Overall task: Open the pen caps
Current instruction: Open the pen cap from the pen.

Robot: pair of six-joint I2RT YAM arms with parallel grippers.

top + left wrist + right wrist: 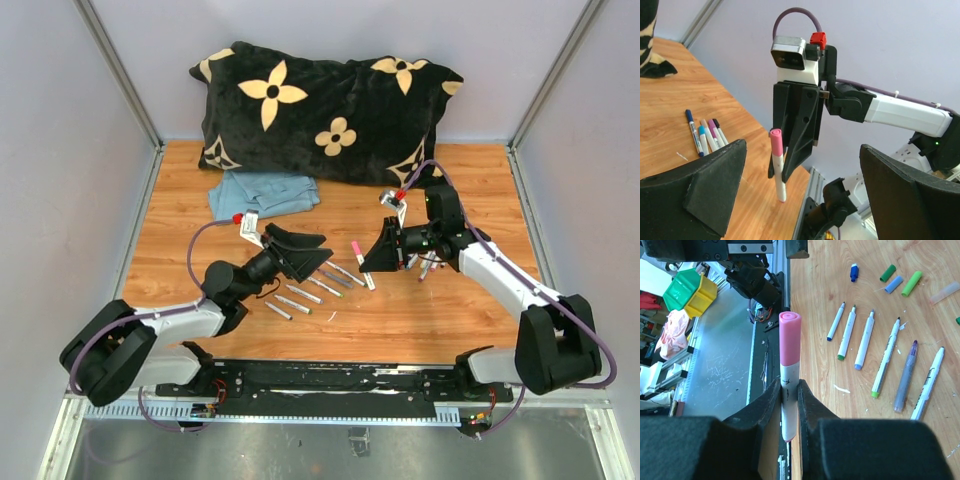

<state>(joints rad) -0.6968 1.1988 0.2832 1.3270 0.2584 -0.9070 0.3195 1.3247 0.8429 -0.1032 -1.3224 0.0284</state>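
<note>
Pens [865,340] without caps lie in a loose row near the middle of the tabletop [440,320], side by side and mostly apart, on the bare wood between the two arms. Past their tips, in the right wrist view, sit several loose caps [893,284]: dark blue, green, pale blue and light green, each on its side and apart from the pens.

The right gripper [789,387] is clamped on the white barrel of one more pen [780,180], held upright over the middle of the tabletop. Its pink cap [789,335] is on, sticking up clear above the fingers. The pen's lower end hangs clear above the wood.

The left gripper [322,253] faces it from the left with its jaws spread wide, near the pink cap but not touching it, hovering over the row of bare pens.

A small bunch of capped pens [705,136], with blue, teal, purple and black caps, lies close together on the wood under the right arm's wrist.

Along the far edge a black pillow [320,110] with cream flowers rests against the back wall. A folded blue cloth [262,193] lies just in front of it, toward the far left corner, behind the left gripper.
</note>
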